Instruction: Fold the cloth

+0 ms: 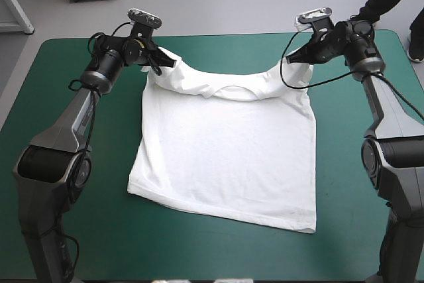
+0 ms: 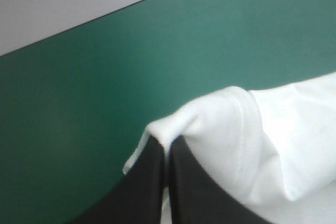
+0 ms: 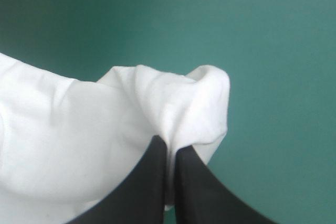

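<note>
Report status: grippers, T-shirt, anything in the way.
Left gripper shut on the T-shirt at one far corner; right gripper shut on the other. T-shirt spread flat, far edge raised. Nothing lying on it.

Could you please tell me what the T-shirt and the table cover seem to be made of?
T-shirt: soft, matte white knit, probably cotton; it drapes and creases at its lifted shoulders, with a stitched sleeve hem. Teal-green cover: smooth, matte sheet, perhaps a mat; no weave visible.
</note>
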